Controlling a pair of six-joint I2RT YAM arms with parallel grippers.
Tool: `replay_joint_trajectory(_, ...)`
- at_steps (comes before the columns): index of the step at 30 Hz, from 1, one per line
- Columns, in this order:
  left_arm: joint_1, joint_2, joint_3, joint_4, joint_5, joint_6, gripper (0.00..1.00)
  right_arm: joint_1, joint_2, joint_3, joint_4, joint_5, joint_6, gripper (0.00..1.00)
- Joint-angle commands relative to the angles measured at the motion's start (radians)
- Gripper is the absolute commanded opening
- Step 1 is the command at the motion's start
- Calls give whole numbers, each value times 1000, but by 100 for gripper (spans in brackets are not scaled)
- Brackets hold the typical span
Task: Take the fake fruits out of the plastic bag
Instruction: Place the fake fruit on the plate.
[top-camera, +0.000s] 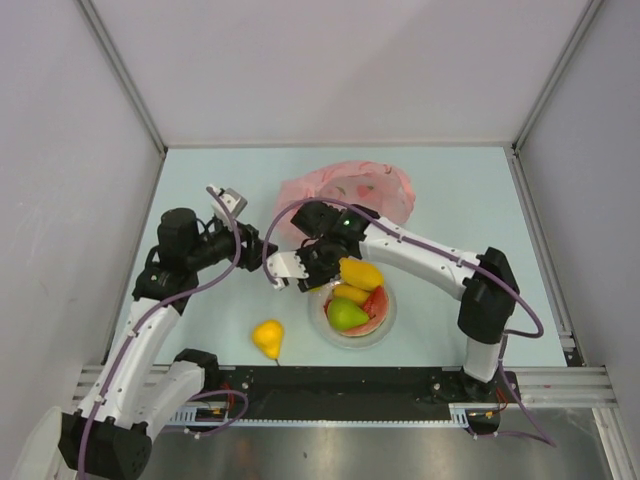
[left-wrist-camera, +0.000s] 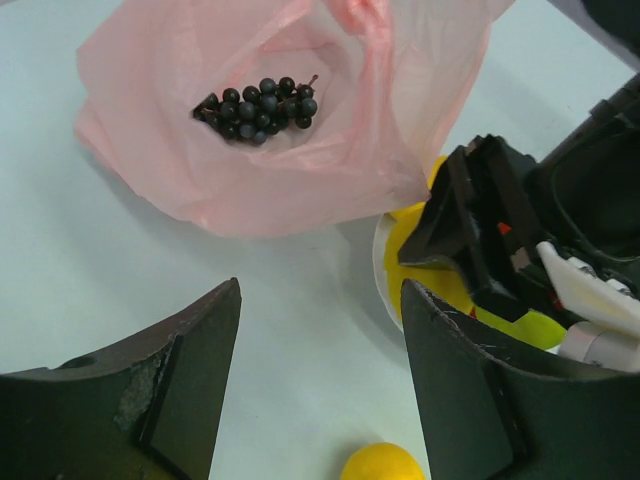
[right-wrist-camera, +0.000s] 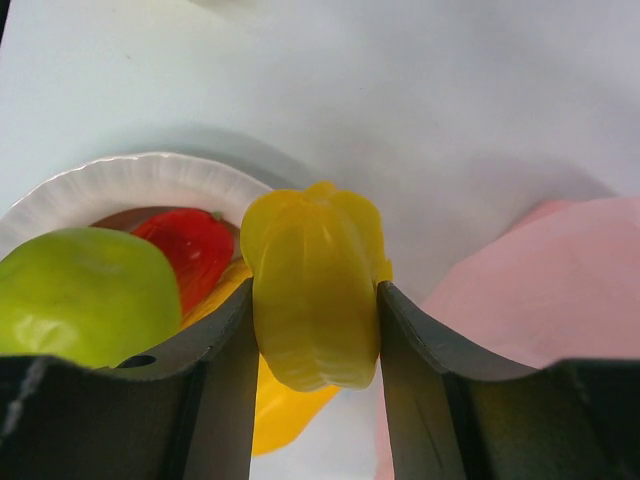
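The left arm (top-camera: 140, 347) and right arm (top-camera: 420, 250) share one build: white shell links joined by black cylindrical joints, each trailed by a looping purple cable (top-camera: 237, 240). The left gripper (left-wrist-camera: 320, 290) has matte black, wedge-shaped jaws, with one inner face scuffed grey.

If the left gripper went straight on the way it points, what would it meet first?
Likely the bag, at its near edge, with the grapes just beyond. Only bare table shows before it, though depth is unclear.

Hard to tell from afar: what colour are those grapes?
Nearly black; the grape bunch shows best in the left wrist view.
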Motion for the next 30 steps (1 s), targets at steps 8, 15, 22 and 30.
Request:
replay_joint_trajectory(8, 40, -67, -20, 16, 57, -28, 71, -1, 112, 76, -98, -42, -103, 31)
replay_joint_trajectory(15, 54, -75, -38, 23, 65, -28, 71, -15, 134, 52, -104, -30, -112, 32)
replay_joint_trajectory(22, 54, -53, -37, 39, 72, -26, 71, -27, 163, 47, -110, -19, -113, 34)
replay_joint_trajectory(30, 57, -43, -43, 46, 78, -56, 71, -39, 154, -7, -94, -7, -112, 43)
